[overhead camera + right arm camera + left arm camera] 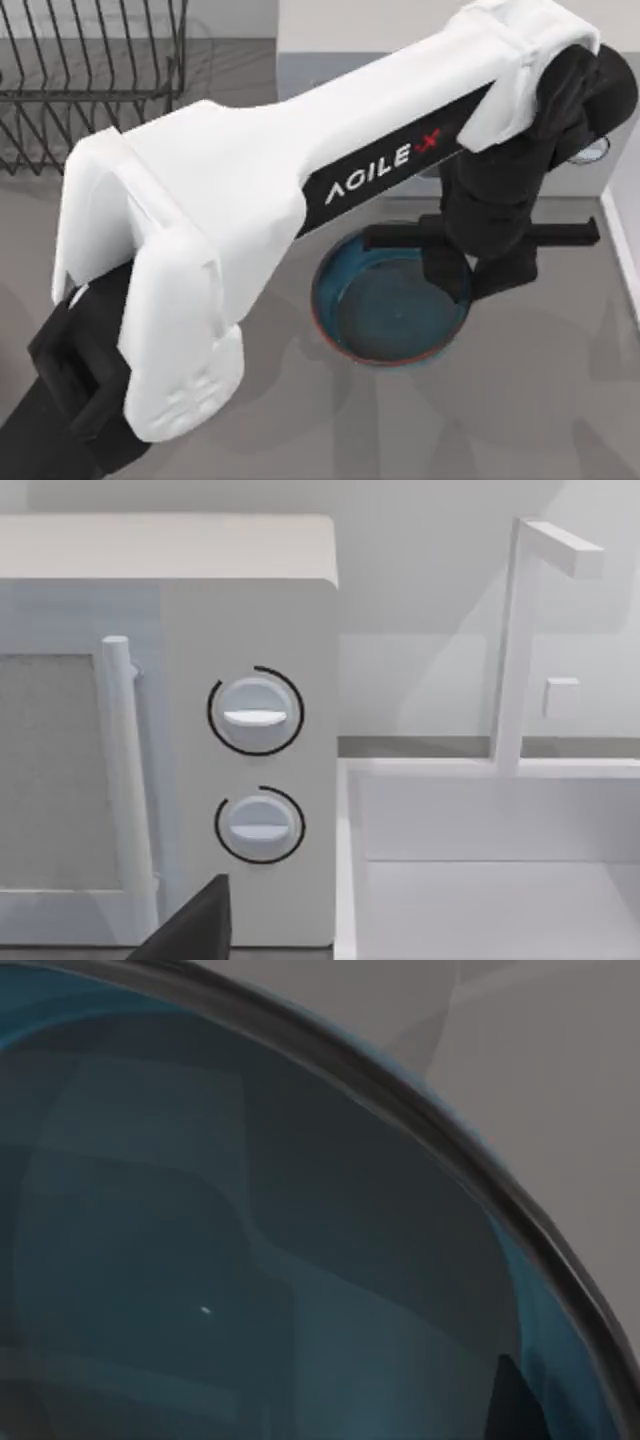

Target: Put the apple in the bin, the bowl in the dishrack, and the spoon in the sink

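The left arm (250,190) covers the bowl (390,310)'s upper rim and the left gripper (460,280)'s fingertips. The dishrack (90,70) is cut off by the top view's edge.

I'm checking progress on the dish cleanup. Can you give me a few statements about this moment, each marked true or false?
1. The bowl sits in the dishrack. False: it stands on the table, apart from the rack.
2. The left gripper is at the bowl's rim. True.
3. The bowl holds an apple. False: its inside is bare.
4. The right wrist view shows a microwave beside a sink. True.
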Motion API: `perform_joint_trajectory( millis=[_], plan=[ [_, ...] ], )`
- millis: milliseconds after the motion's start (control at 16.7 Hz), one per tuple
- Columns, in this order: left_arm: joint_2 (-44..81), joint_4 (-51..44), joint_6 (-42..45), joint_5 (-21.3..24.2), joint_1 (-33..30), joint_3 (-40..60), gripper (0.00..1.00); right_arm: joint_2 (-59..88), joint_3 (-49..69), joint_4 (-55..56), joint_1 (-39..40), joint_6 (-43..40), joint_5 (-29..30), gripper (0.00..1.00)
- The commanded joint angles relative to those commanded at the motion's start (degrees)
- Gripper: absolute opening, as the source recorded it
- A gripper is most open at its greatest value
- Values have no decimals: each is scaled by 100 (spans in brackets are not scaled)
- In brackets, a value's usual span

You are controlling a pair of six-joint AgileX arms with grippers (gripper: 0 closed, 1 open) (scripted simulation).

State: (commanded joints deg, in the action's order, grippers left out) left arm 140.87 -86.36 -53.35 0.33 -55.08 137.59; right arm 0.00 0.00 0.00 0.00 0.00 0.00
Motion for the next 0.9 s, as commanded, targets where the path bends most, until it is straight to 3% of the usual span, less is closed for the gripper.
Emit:
perform_joint_trajectory(
  millis=[540, 900],
  plan=[
    [-51, -350, 53, 8, 54, 337, 0, 0, 0, 0, 0, 0, 0, 100],
    [-1455, 661, 829, 186, 1027, -859, 0, 0, 0, 0, 0, 0, 0, 100]
  ],
)
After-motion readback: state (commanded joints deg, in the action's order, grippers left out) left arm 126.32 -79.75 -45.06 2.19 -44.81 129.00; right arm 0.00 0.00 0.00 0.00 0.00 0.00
